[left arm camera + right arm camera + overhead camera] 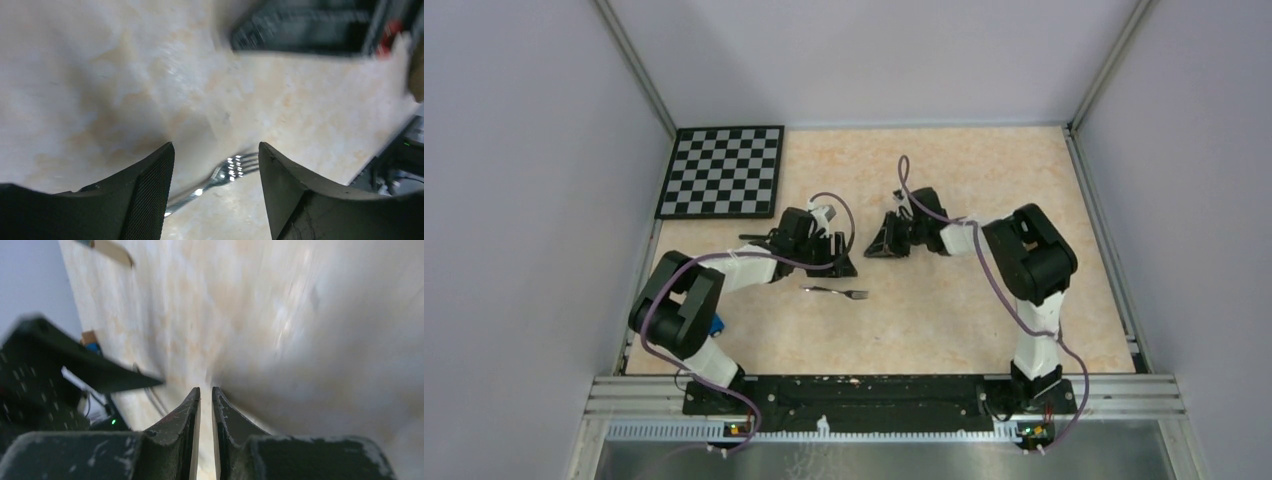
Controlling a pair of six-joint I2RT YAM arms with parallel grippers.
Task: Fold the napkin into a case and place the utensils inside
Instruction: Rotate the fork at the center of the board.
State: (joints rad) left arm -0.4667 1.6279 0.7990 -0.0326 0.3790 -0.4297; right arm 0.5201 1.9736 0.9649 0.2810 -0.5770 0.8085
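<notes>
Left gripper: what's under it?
A silver fork lies on the tabletop below the open left gripper; its handle end runs out of sight behind the gripper.

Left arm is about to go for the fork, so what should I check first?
1. Left gripper open: ok.
2. Fork lies flat on the table, in line with the open fingers: ok.
3. Right gripper shut, holding nothing: ok.
4. Grippers apart from each other in the top view: ok.
5. Napkin in sight for folding: not ok, none visible.
6. Height above fork: cannot tell.
</notes>
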